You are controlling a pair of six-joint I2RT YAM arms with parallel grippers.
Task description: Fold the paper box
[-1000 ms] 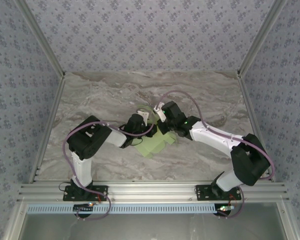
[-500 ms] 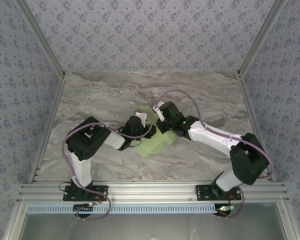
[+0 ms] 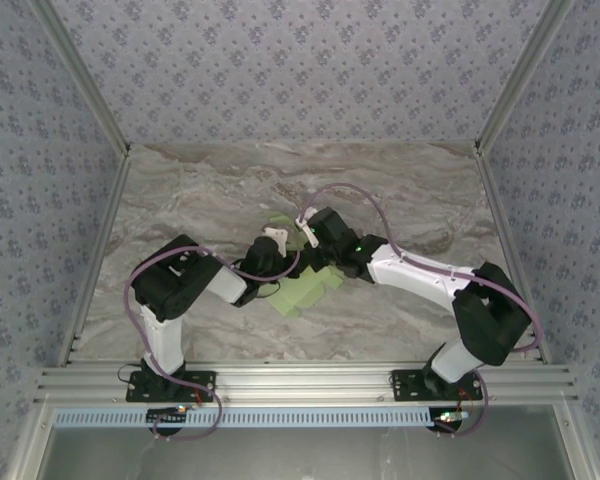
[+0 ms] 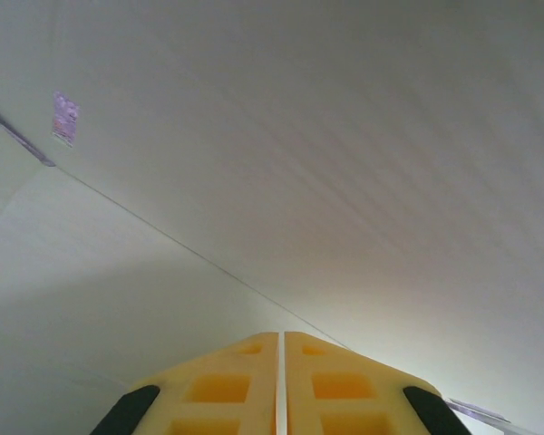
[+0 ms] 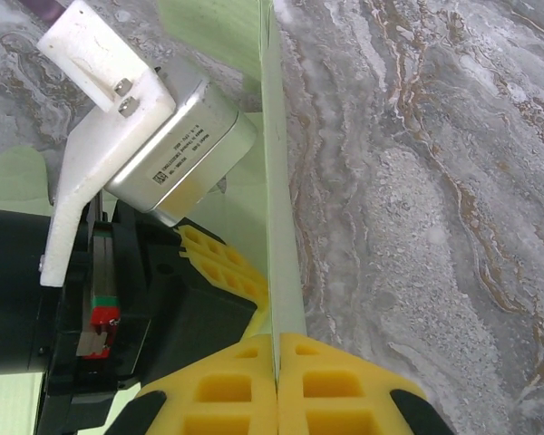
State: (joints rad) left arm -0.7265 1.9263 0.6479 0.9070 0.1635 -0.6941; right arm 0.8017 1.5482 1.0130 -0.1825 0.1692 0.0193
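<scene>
Grippers, two — paper box, one

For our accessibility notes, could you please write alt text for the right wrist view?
The right gripper, with yellow fingers, is shut on the edge of the paper box, a pale green sheet standing upright and running up the frame. The left gripper, black with yellow fingers, touches the sheet from the picture's left; the marbled table lies to the right.

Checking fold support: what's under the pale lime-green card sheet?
Grey marbled table shows all round the pale lime-green card sheet, so it likely rests there; directly beneath is covered.
</scene>
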